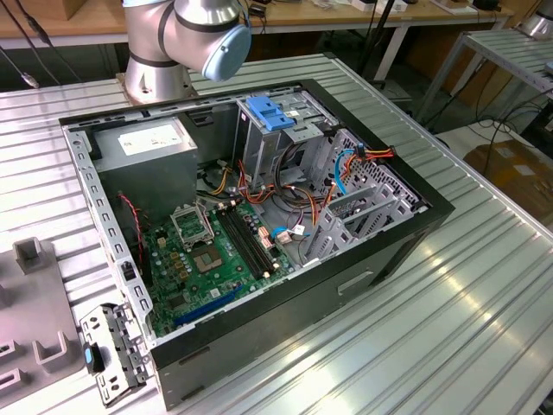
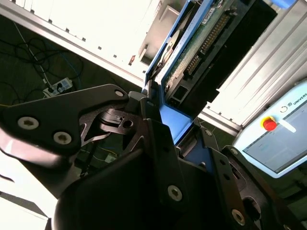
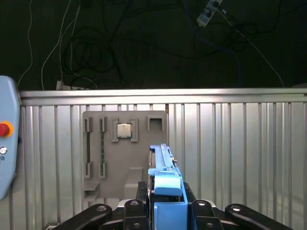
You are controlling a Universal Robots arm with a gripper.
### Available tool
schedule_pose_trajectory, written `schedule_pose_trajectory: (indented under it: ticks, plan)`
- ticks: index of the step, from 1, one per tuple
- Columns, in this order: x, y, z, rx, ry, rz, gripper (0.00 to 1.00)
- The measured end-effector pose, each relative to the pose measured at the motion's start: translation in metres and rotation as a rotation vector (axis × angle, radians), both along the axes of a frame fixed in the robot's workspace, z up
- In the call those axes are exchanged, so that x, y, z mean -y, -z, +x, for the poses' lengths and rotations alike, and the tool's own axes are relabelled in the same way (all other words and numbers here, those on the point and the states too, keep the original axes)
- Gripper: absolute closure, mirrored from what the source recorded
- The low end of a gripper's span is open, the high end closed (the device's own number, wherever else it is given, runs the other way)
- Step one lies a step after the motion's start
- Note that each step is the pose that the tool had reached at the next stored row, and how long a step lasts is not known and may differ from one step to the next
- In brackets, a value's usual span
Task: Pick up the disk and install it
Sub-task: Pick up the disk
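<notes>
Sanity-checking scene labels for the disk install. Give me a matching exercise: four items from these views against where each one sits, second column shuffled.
Items
1. flat rectangular hard disk with blue plastic side rails
2. bare blue plastic bracket
3. green rectangular motherboard
4. small square silver processor chip

Places
A. atop the metal drive cage
B. in a pocket of the grey fixture plate
C. clamped in the black end effector
D. on the floor of the open black computer case

Pairs: 1-C, 2-A, 3-D, 4-B
</notes>
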State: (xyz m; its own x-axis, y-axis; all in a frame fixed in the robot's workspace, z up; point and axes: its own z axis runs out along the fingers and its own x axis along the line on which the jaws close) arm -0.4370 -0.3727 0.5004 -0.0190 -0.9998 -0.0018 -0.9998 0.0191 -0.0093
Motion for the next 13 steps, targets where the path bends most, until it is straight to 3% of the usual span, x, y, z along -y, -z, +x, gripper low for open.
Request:
schedule_pose_trajectory:
  ticks: [13]
  plan:
    - [0.0, 0.0, 0.0129, -0.0001, 0.0, 0.0, 0.63]
